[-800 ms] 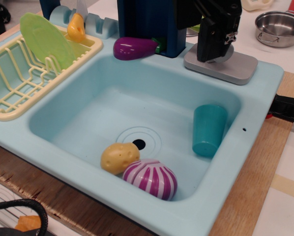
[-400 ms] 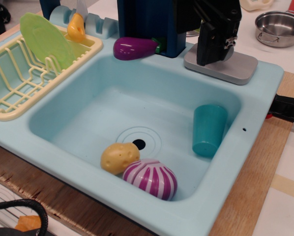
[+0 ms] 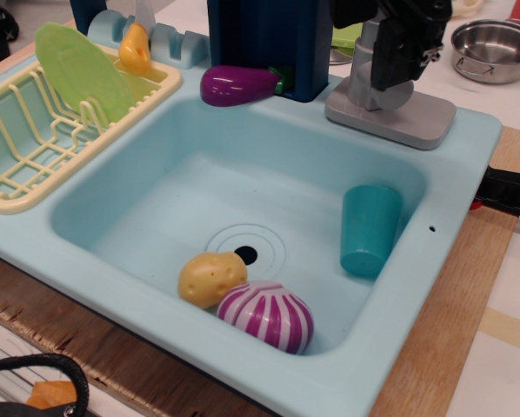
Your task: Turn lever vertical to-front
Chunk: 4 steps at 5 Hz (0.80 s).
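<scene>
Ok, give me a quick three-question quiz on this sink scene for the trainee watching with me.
1. True or false: the lever stands upright on its grey base.
2. Which sits on the sink's back rim beside the blue block? A) potato B) eggplant C) cup
3. Fill in: the teal cup lies inside the ____.

Key:
1. True; the hand is at it, but its grip cannot be seen.
2. B, the eggplant; the potato is in the basin by the onion.
3. Sink.
</scene>
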Each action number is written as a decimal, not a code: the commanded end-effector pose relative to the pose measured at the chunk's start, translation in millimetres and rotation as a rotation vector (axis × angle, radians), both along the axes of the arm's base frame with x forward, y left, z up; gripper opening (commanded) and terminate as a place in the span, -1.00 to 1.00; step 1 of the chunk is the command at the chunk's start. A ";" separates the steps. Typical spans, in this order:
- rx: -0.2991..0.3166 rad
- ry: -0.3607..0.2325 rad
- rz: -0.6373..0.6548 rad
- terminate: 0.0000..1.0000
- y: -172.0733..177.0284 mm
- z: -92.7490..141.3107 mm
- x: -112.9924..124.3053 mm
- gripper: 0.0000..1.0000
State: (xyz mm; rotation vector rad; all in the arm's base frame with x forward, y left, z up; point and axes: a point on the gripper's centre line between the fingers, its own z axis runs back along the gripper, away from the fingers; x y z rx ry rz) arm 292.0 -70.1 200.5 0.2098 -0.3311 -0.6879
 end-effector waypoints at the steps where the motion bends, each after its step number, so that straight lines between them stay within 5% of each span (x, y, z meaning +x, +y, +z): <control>1: -0.005 -0.106 -0.026 -1.00 -13.6 11.4 10.8 1.00; 3: -0.032 -0.105 -0.055 -1.00 -17.3 2.3 23.4 1.00; 4: -0.057 -0.082 -0.028 -1.00 -17.1 -8.5 19.5 -1.00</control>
